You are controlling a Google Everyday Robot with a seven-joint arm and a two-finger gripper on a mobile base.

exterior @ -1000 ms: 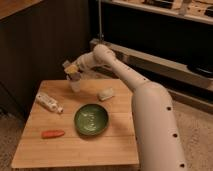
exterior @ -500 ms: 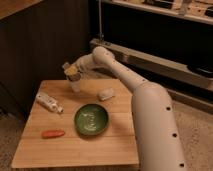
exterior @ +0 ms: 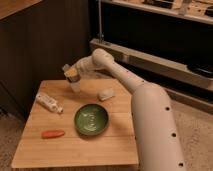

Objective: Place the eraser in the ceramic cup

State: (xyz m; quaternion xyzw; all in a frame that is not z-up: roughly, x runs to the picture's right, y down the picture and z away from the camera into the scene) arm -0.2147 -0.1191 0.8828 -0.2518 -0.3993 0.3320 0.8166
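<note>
The small white ceramic cup (exterior: 75, 87) stands upright at the back left of the wooden table (exterior: 115, 147). My gripper (exterior: 72, 75) hangs right above the cup's mouth, at the end of the white arm that reaches in from the right. It is partly open at a small tan block, the eraser (exterior: 74, 76), which sits just over the cup's rim. I cannot tell whether the eraser touches the cup.
A dark green bowl (exterior: 91, 120) sits mid-table. A clear bottle (exterior: 49, 103) lies at the left, an orange carrot (exterior: 53, 134) near the front left, and a pale whitish object (exterior: 105, 94) right of the cup. My arm's base (exterior: 152, 135) stands at the table's right edge.
My gripper has moved slightly down and to the right, closer to the cup's mouth. Nothing else on the table has moved.
</note>
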